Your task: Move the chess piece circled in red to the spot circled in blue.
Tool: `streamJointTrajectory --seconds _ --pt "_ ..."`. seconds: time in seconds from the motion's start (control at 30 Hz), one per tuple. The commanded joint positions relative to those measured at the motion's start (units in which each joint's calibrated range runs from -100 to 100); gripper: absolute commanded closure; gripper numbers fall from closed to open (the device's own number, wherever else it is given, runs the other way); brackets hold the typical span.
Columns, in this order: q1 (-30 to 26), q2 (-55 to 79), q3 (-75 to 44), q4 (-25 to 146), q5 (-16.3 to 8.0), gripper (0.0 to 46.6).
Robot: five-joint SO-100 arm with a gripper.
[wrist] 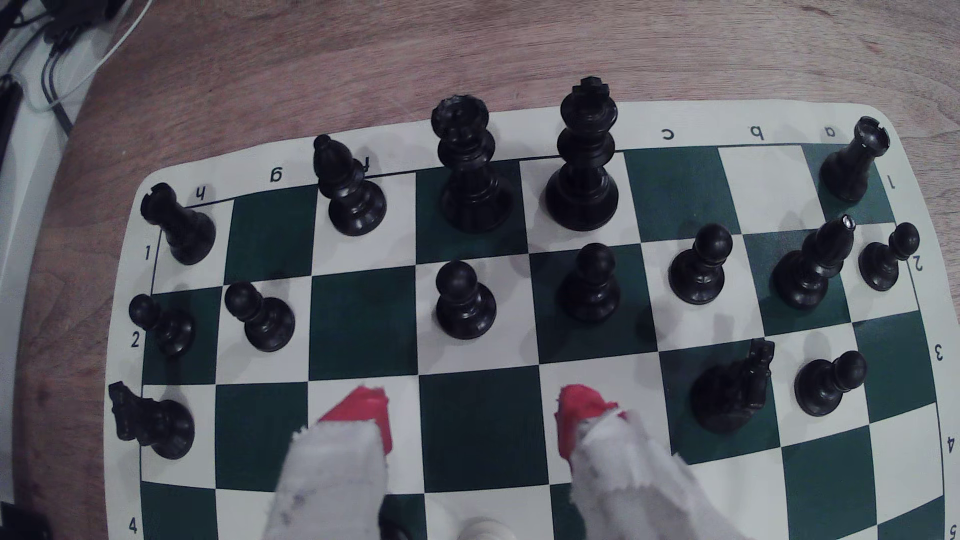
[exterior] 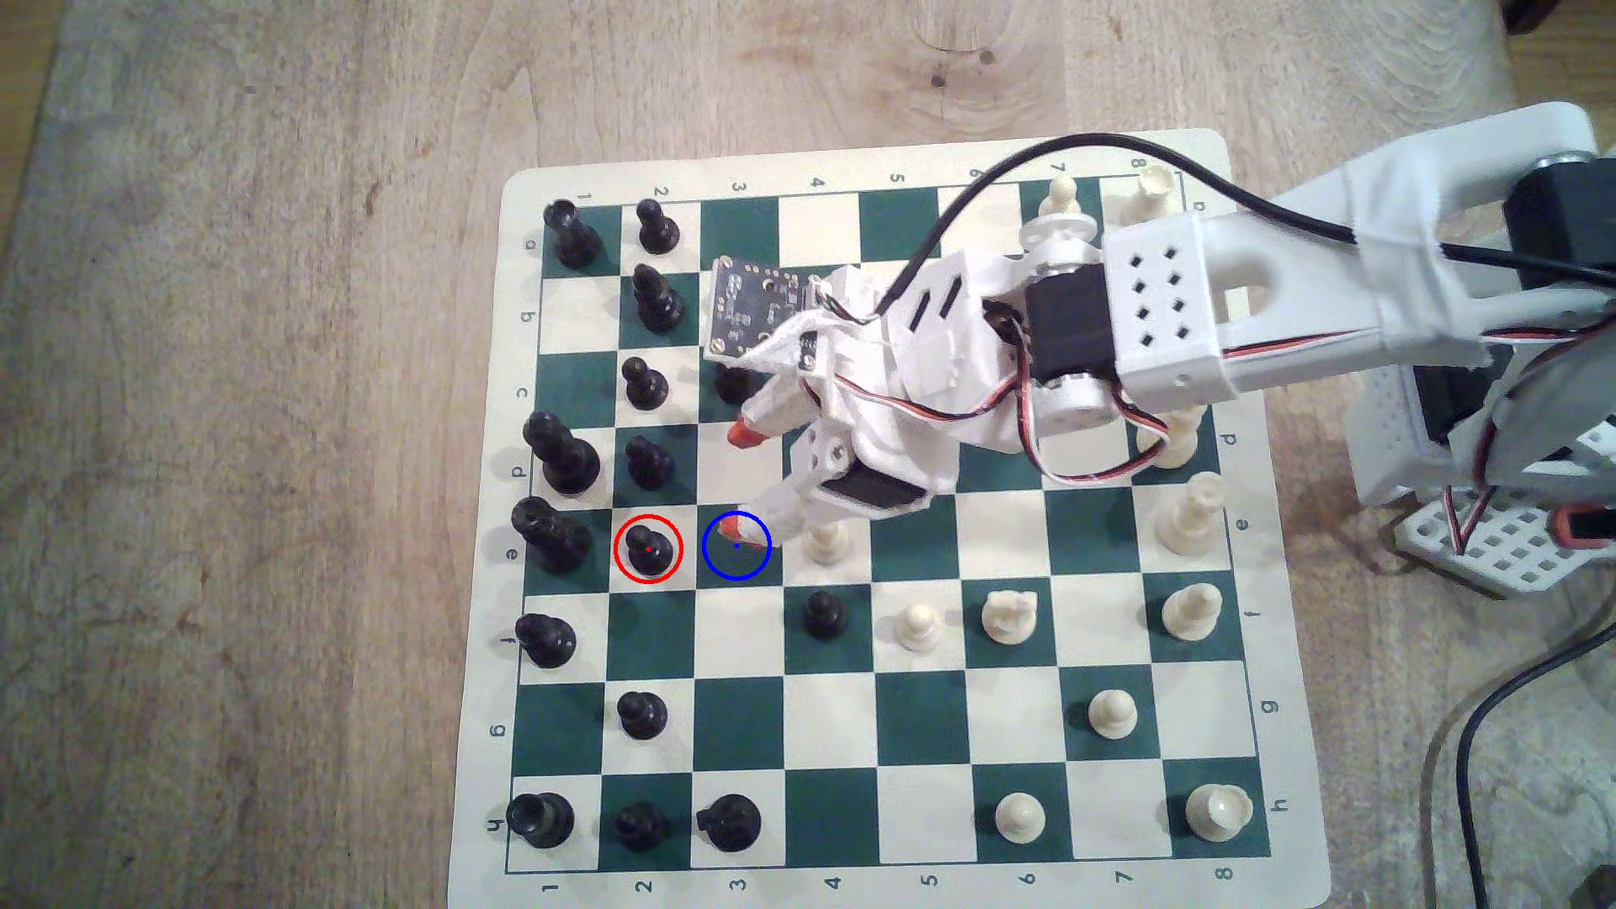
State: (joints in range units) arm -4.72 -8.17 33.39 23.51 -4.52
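Red-tipped fingers (wrist: 358,415) sit closest to the wrist camera, spread partway with nothing between them, so the gripper (wrist: 470,420) is released and empty. Going left to right across the exterior view: the black pawn (exterior: 649,549) stands upright in the red ring on a white square; the blue-ringed green square (exterior: 727,564) adjoins it, one finger hanging over it; the other finger sits farther up the board. By my reading, the pawn lies just beyond the fingertips, roughly centred on the gap, so a short forward reach should straddle it.
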Motion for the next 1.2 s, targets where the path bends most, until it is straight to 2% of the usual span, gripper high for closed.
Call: streamJointTrajectory --seconds 0.0,0.37,1.17 --pt "-0.2 2.3 -5.7 -1.1 -0.5 26.8" --pt "-1.0 15.6 -20.0 1.1 -1.1 24.4" --pt "-0.7 26.3 -30.4 0.2 -0.3 24.3"
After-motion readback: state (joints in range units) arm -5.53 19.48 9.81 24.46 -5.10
